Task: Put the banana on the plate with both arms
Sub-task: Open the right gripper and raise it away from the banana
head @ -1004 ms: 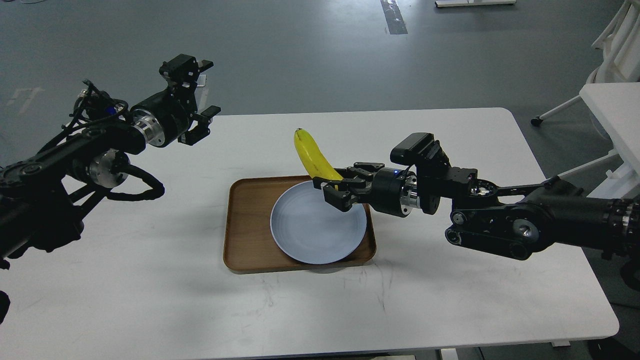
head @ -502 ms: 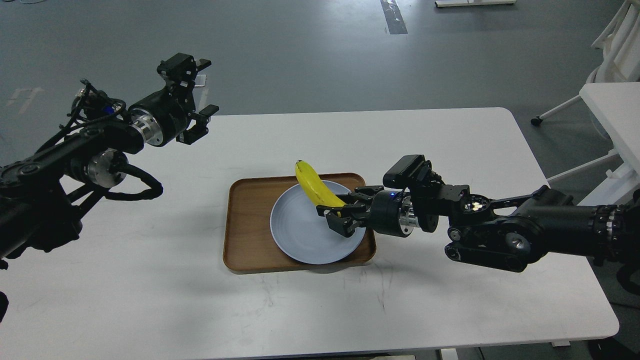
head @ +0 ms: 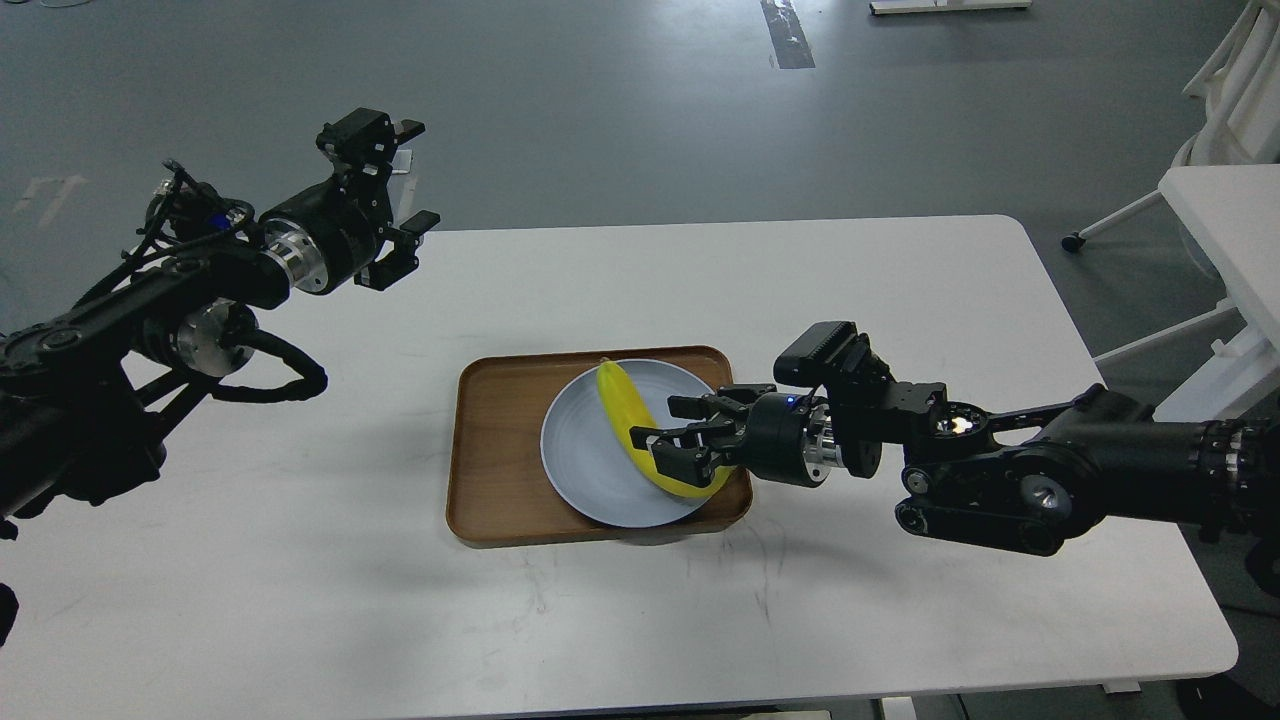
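Grey floor fills the far half of my head view, with a short, pale grey strip [head: 786, 32] of tape on it near the top and white furniture [head: 1225, 190] crowding the right edge. Nearer me sits the white table [head: 850, 270] with rounded corners, its top scuffed with faint dark marks toward my side.

Near the middle of it lies a brown wooden tray [head: 490, 450], and the plate [head: 585, 460] rests inside the tray, shifted toward its right end. I see the banana [head: 625, 415] lying across the plate, one tip near the far rim, the other end reaching the plate's right rim.

My right gripper [head: 678, 437] comes in low from the right, its fingers spread around the banana's nearer end; I cannot tell whether they touch the peel. My left gripper [head: 412, 175] hangs high over the table's far left corner, well apart from the tray, fingers wide apart and holding nothing.

Bare tabletop stretches left of the tray, in front of it and behind it. On the right, my arm [head: 1050, 470] takes up the space between tray and table edge.
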You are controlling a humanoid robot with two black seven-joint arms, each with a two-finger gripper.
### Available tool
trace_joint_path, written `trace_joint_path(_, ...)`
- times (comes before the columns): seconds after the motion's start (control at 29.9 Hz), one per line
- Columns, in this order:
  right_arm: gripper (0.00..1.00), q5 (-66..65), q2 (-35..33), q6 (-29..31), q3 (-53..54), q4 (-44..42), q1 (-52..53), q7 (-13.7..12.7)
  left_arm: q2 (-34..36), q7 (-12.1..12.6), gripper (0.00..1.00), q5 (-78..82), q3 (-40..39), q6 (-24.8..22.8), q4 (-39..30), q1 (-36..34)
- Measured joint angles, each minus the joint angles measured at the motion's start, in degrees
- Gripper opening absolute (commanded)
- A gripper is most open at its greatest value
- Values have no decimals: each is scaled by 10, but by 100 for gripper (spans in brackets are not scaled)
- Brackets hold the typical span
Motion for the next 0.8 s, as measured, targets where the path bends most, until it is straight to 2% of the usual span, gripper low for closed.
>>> trace_joint_path(0.3,99,32,-9,0,12,26,8,-6,1,0,98,0,0,0,0,0)
trace_joint_path(0.54,99,43,-50,0,95,23,12,-6,-2,0,98,0,0,0,0,0)
trace_joint_path(0.8,99,270,-102,5,224,21,4,-7,-8,0,98,0,-2,1,0,0)
